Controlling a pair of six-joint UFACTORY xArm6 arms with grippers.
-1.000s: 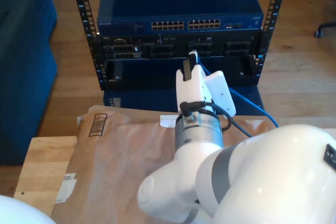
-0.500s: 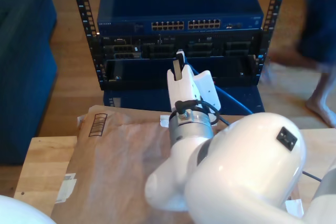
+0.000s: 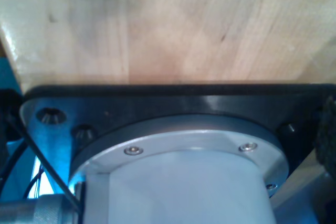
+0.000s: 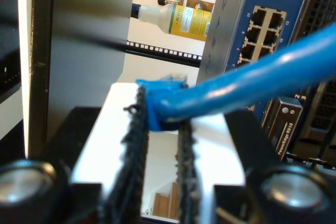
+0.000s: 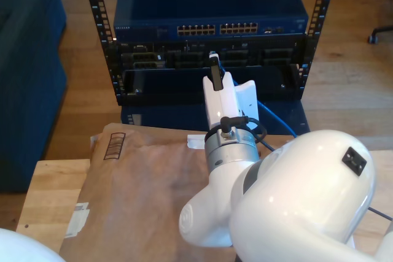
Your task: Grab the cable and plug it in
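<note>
Second wrist view: my second claw (image 4: pixel 160 145) is clamped on the cable (image 4: pixel 247 87), its two ridged pads (image 4: pixel 134 145) pinching the blue boot at the plug end. The plug tip pokes just past the pad tips, and the cord runs off sideways across the face of the switch (image 4: pixel 262 19), whose rows of ports sit close behind it. A yellow-labelled bottle (image 4: pixel 178 18) stands upright in the background.

In the exterior view, my second claw (image 5: pixel 213 69) reaches off the counter (image 5: pixel 49 194) toward the rack (image 5: pixel 209 47). Its tip is level with the black unit (image 5: pixel 184 58) just below the switch (image 5: pixel 209 10), near the middle of the rack. I cannot tell whether the plug touches a port. The cable (image 5: pixel 273 118) trails from the claw down toward the exterior view's right, in front of the rack's lower part. Brown paper (image 5: pixel 135 182) covers the counter under the arm.

The first wrist view shows pale wood (image 3: pixel 168 24) and an arm's base plate (image 3: pixel 173 108); I cannot tell how my first claw's jaws stand.
</note>
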